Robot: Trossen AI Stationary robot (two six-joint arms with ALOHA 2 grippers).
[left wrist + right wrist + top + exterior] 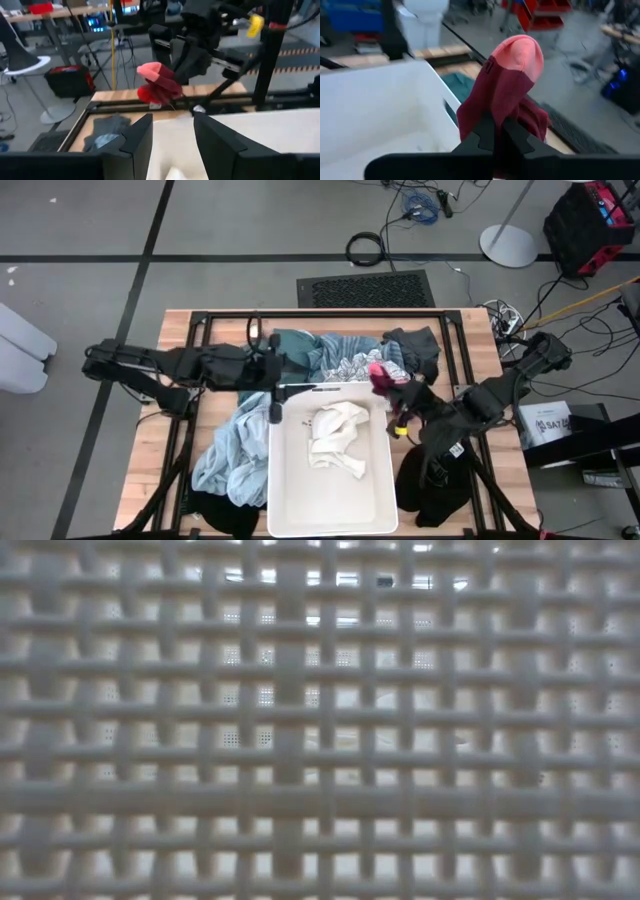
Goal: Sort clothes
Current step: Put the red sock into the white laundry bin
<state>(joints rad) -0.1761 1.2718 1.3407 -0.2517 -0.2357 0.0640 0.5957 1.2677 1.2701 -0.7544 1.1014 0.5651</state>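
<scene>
A pink-magenta sock [510, 85] hangs in the air above the far right corner of the white bin [300, 500], with my right gripper [497, 132] shut on it. The sock also shows in the high view [380, 373] and the left wrist view [156, 82]. My left gripper [172, 132] stands open and empty over the bin's far left corner [275, 398]. A white garment [335, 440] lies in the bin. Teal [295, 345], striped [345, 360] and dark grey [420, 350] clothes lie heaped beyond the bin. My right gripper pinches the sock's dark magenta part [492, 112] between its two fingers, coming roughly level from the table's right side. The sock is bunched and its pale pink end [522, 50] sticks out beyond the fingertips. It is lifted clear of the pile and the bin.
A light blue garment [235, 450] lies left of the bin, and black clothes lie at its right [435, 480] and near left [215, 515]. The bin's lattice wall [320, 720] fills the low view. A black frame [200, 320] runs around the tabletop.
</scene>
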